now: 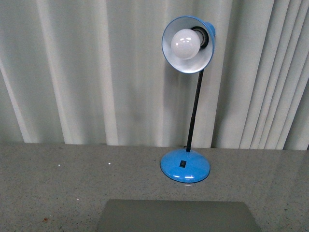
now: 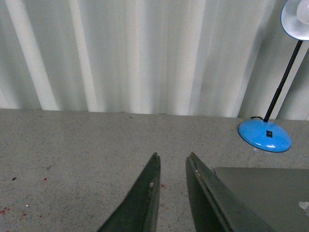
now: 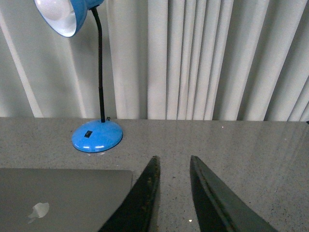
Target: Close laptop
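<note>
The laptop (image 3: 63, 200) lies shut, lid up, apple logo (image 3: 39, 211) showing. The blue lamp (image 3: 96, 135) stands just behind the laptop. The right gripper (image 3: 174, 164), fingers slightly parted and empty, hovers beside the laptop's corner.

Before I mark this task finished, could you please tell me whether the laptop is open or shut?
Shut. The laptop lies flat on the table, lid up with its logo showing; no screen or keys are visible.
</note>
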Motion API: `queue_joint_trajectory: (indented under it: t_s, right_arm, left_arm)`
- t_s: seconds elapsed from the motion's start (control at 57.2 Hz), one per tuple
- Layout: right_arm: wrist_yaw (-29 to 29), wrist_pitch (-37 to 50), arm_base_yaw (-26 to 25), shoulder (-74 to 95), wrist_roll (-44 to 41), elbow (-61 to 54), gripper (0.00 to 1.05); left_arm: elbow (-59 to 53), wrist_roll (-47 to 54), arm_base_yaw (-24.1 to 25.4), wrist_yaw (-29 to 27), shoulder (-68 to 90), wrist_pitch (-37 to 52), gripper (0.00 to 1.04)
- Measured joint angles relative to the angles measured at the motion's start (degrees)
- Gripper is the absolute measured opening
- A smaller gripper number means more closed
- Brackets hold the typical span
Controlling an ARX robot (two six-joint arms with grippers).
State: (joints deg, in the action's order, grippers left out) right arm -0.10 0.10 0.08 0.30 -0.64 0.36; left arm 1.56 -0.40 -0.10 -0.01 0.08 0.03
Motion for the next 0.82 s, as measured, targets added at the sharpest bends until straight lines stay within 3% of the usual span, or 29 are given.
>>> queue_joint_trajectory:
  t_s: [0.385, 0.42, 0.822]
  right_arm:
    - [0.0, 0.0, 0.0, 0.0, 0.0, 0.0, 0.95]
    - [0.0, 0.0, 0.0, 0.0, 0.0, 0.0, 0.99]
    - [0.0, 0.0, 0.0, 0.0, 0.0, 0.0, 0.97]
  left_arm:
    - [0.0, 0.0, 0.0, 0.0, 0.0, 0.0, 0.98]
    - [0.0, 0.2, 0.0, 0.0, 0.0, 0.0, 1.0]
    - [0.0, 0.2, 0.0, 0.0, 0.0, 0.0, 0.98]
